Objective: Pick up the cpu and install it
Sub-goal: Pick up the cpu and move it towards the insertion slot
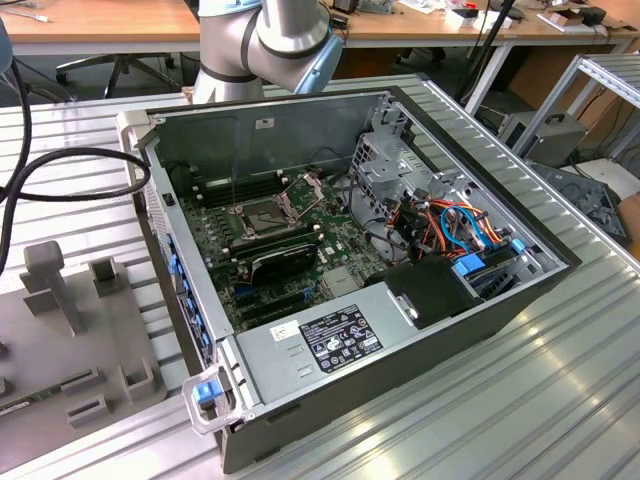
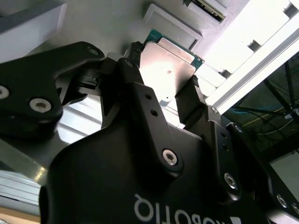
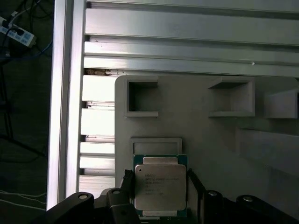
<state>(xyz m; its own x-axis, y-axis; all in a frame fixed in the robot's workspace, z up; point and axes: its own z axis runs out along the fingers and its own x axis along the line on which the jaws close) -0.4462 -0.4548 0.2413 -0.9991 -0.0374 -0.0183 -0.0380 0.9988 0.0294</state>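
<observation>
Clamping the small, flat, square cpu (image 3: 160, 177) with its dull silver-grey metal top and green rim, the black two-fingered tool (image 3: 160, 186) had its fingers (image 3: 127, 181) pressed against two opposite edges of the chip, as both wrist views showed. The cpu (image 2: 169, 63) sat between the fingertips over a pale grey moulded fixture plate (image 3: 210, 154), just beside a shallow square-framed recess (image 3: 156, 140) in that plate; whether it touched the plate could not be told. The plate lay on a desk of ribbed aluminium slats (image 3: 187, 28).

In the exterior view, an open dark computer case (image 1: 400, 340) lay on its side on the desk, with a metal-framed processor socket (image 1: 262, 213) near the middle of its green motherboard (image 1: 215, 240). The grey robot arm (image 1: 280, 40) stood behind the case, and the fixture plate (image 1: 60, 330) lay to the exterior view's left of it.
</observation>
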